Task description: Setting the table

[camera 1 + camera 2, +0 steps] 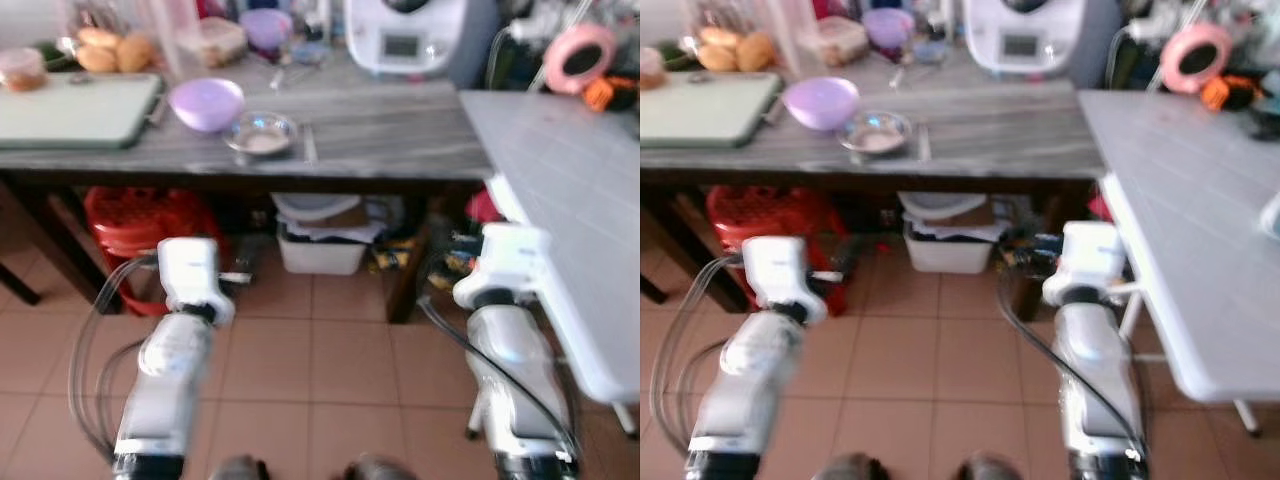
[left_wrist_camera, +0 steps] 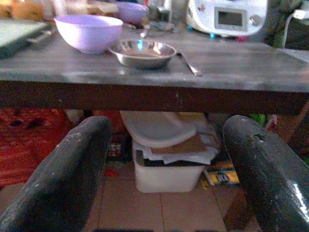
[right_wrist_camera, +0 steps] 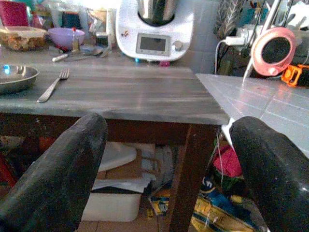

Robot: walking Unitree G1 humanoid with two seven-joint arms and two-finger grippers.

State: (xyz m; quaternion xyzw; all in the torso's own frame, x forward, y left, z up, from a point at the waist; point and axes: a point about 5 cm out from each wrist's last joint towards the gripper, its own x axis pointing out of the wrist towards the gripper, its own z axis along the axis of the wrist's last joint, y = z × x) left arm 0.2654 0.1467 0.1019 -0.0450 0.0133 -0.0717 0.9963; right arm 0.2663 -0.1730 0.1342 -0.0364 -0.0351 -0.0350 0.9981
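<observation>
The robot is standing before a grey wood-grain tabletop (image 1: 380, 130), with both silver arms reaching forward toward its front edge. The left gripper (image 2: 164, 169) is hanging wide open and holding nothing, its two black fingers (image 2: 63, 179) spread apart in front of the tabletop's front edge. The right gripper (image 3: 169, 169) is likewise gaping wide and empty, pointing at the tabletop's right front corner.

Near the front edge, one steel bowl (image 1: 262, 133) is sitting with one lavender bowl (image 1: 206, 103) just beside it on the left, and one fork (image 3: 52, 86) is lying just to its right. A second, smaller purple bowl (image 1: 266, 27) is standing toward the back edge, near one white kitchen appliance (image 1: 408, 35). One pale green cutting board (image 1: 75, 110) is lying at the left end, with buns (image 1: 112, 50) behind it.

One white table (image 1: 570, 190) is adjoining the right end. Under the tabletop, one white bin (image 1: 320, 250) and one red stool (image 1: 145, 225) are resting on the tiled floor (image 1: 320, 370).
</observation>
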